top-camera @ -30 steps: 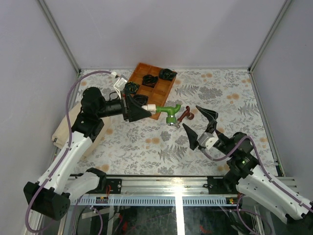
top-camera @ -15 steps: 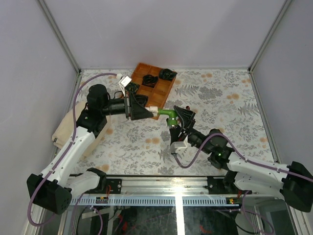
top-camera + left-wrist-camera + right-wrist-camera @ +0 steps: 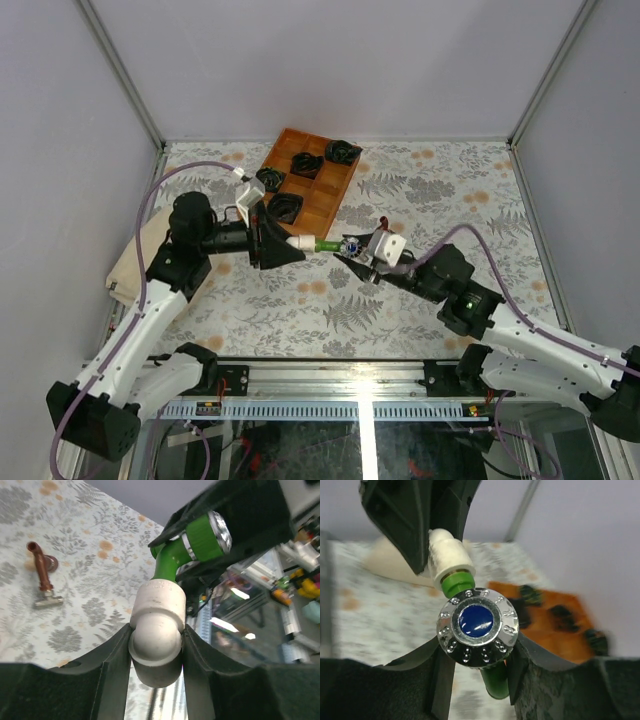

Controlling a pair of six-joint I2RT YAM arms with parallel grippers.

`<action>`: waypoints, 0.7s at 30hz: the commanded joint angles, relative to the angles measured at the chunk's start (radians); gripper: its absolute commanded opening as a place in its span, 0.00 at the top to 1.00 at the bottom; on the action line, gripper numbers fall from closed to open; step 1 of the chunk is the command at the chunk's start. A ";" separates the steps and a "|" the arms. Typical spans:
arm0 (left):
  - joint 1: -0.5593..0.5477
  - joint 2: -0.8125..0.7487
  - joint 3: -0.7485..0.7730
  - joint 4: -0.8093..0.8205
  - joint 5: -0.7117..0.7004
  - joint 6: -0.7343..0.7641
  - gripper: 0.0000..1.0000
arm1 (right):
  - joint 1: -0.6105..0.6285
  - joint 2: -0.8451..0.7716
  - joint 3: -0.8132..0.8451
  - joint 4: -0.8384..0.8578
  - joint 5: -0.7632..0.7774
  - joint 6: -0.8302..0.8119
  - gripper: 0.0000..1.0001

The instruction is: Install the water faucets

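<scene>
The step in hand seems to be screwing the green faucet into the white fitting, both held up above the table. The left claw is narrow and clamps the white fitting between its fingers. The right claw is closed on the chrome knob end of the green faucet, one finger on each side. From there the faucet runs straight across to the left claw, where its other end sits in the fitting. Next, I judge, the right claw must turn the faucet while the left holds the fitting steady and in line. The brown faucet lies loose on the table, below and apart from both claws.
</scene>
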 commanded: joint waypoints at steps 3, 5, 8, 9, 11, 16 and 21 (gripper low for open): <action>-0.017 -0.149 -0.140 0.027 0.033 0.569 1.00 | -0.166 0.113 0.197 -0.100 -0.418 0.948 0.79; -0.029 -0.196 -0.180 0.010 0.017 0.707 1.00 | -0.262 0.179 0.163 0.091 -0.628 1.273 0.78; -0.053 -0.256 -0.217 0.016 -0.021 0.836 1.00 | -0.320 0.275 0.046 0.412 -0.709 1.759 0.70; -0.059 -0.271 -0.221 0.018 -0.032 0.851 1.00 | -0.322 0.307 0.003 0.536 -0.724 1.909 0.67; -0.061 -0.293 -0.220 0.019 -0.040 0.872 1.00 | -0.321 0.386 -0.091 0.888 -0.730 2.184 0.55; -0.062 -0.316 -0.195 0.012 -0.044 0.862 1.00 | -0.321 0.478 -0.262 1.284 -0.617 2.503 0.26; -0.061 -0.311 -0.168 0.083 -0.068 0.675 1.00 | -0.324 0.251 -0.215 0.736 -0.671 2.046 0.16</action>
